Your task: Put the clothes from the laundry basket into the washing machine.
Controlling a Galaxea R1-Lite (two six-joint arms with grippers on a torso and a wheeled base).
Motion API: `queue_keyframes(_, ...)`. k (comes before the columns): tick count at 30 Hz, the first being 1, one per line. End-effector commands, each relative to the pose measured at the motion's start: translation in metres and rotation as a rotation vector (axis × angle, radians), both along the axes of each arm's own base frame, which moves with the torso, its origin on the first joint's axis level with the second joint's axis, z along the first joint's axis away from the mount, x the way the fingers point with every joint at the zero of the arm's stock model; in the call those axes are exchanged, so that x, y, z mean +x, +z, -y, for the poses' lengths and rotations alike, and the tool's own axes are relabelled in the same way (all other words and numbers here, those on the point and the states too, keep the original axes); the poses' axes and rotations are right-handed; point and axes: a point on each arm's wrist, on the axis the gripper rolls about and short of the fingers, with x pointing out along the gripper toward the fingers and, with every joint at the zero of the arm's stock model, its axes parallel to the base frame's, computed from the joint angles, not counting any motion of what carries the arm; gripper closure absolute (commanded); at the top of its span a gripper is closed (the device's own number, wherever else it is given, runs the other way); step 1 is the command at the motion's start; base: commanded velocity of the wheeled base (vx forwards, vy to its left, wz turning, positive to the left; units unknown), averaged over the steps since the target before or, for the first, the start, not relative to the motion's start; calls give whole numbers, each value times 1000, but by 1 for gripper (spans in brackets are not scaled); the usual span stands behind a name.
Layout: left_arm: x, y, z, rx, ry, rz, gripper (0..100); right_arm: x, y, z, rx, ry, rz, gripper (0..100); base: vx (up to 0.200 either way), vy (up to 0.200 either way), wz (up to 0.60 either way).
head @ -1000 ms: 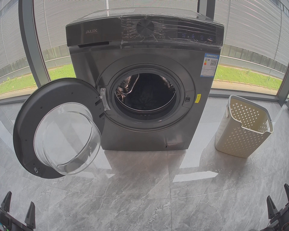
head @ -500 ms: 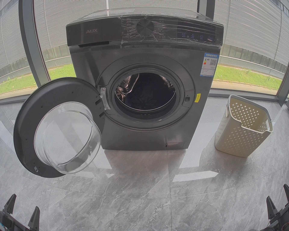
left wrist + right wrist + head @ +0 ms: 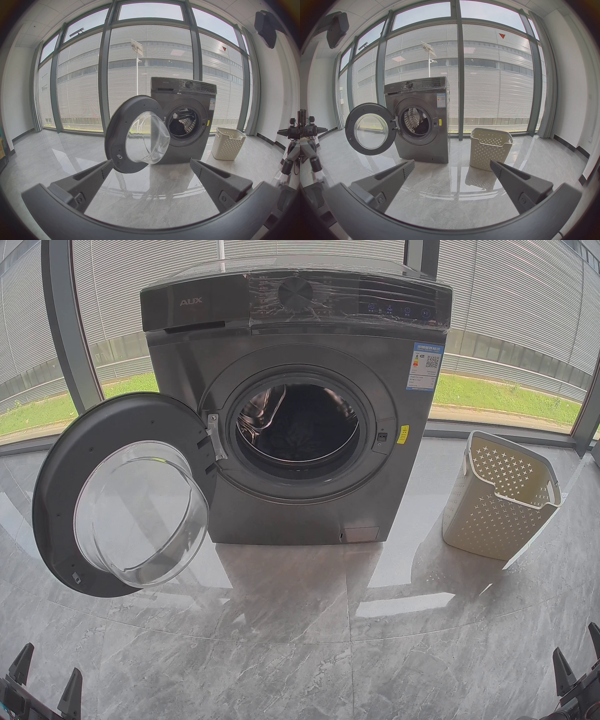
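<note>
Evidently the washing machine (image 3: 300, 415) has been readied for loading: its round door (image 3: 119, 496) is swung fully out on the hinge at the robot's left, so the drum mouth (image 3: 299, 424) is left unobstructed from the front. The laundry basket (image 3: 500, 496) is set on the floor (image 3: 300, 627) just beside the machine, on the robot's right, standing upright with its open top facing up, which is judged to make its contents easy to reach from above. No clothes can be made out against the basket's perforated inner walls, though its bottom is hidden. A dark heap, probably fabric, is seen low inside the drum, so the transfer is judged to be largely or wholly done.

The left pincer (image 3: 49, 671) is held low, well apart from the machine, with its fingers spread wide; nothing is gripped and nothing is touched. The right pincer (image 3: 576, 652) is likewise held low on the basket's side, spread wide and empty, with bare floor seen between its fingers (image 3: 518, 184).
</note>
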Motion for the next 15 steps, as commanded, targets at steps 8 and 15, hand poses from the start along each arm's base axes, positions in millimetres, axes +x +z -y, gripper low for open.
queue_keyframes(8,0,-5,0,-3,1,-3,0,1,-5,0,0,0,-13,0,0,200,0)
queue_keyframes(15,0,-5,0,-5,1,-3,0,1,-5,0,0,0,-13,0,0,200,0)
